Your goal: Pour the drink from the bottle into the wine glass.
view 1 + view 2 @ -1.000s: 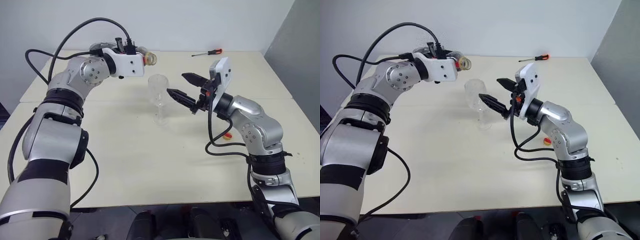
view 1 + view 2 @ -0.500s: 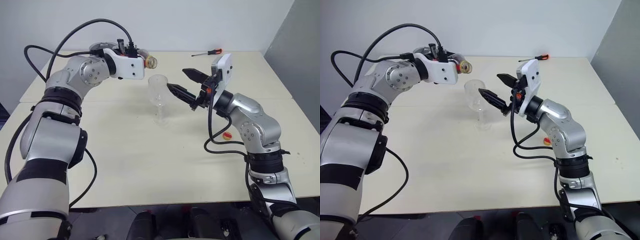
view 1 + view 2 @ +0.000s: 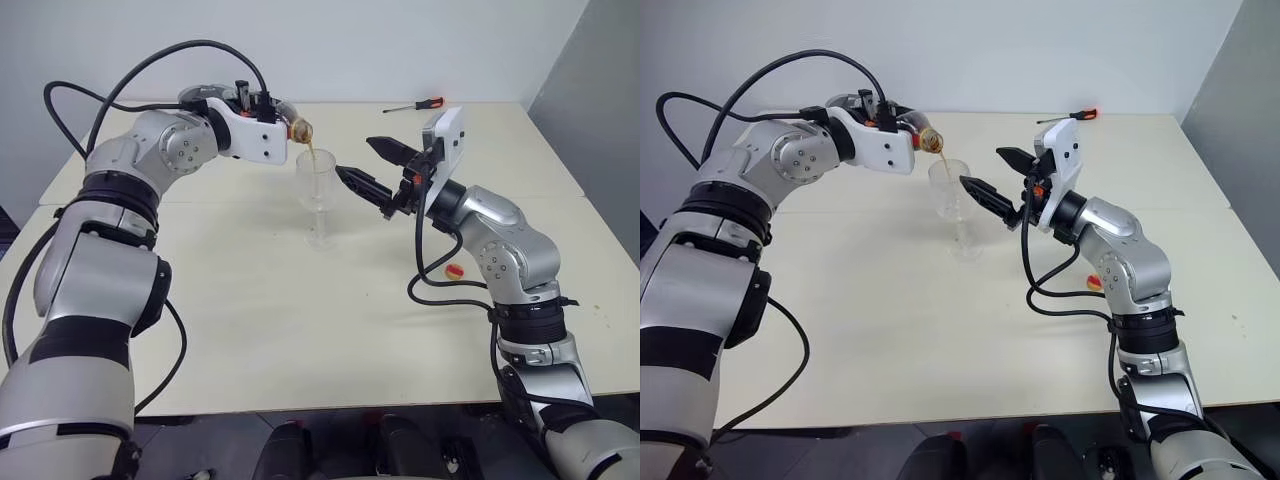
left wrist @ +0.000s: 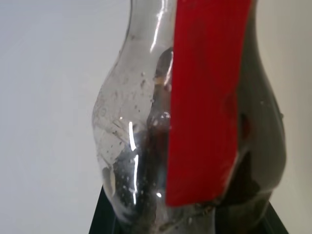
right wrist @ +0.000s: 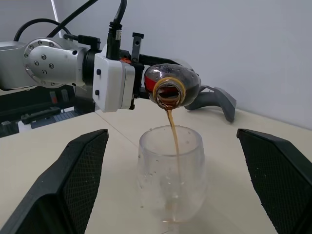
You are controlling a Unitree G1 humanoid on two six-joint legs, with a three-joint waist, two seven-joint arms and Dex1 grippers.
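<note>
Drink (image 5: 171, 127) streams from the left hand's (image 5: 146, 80) gripped bottle (image 5: 171, 87) into the wine glass (image 5: 170, 175); right hand (image 3: 372, 166) spread wide.

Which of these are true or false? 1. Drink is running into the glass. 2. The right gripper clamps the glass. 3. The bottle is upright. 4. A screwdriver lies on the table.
1. True: a thin stream of the drink falls from the bottle into the wine glass.
2. False: the right gripper is open beside it, apart.
3. False: the left gripper holds it tipped over.
4. True: the screwdriver lies at the table's far edge.
</note>
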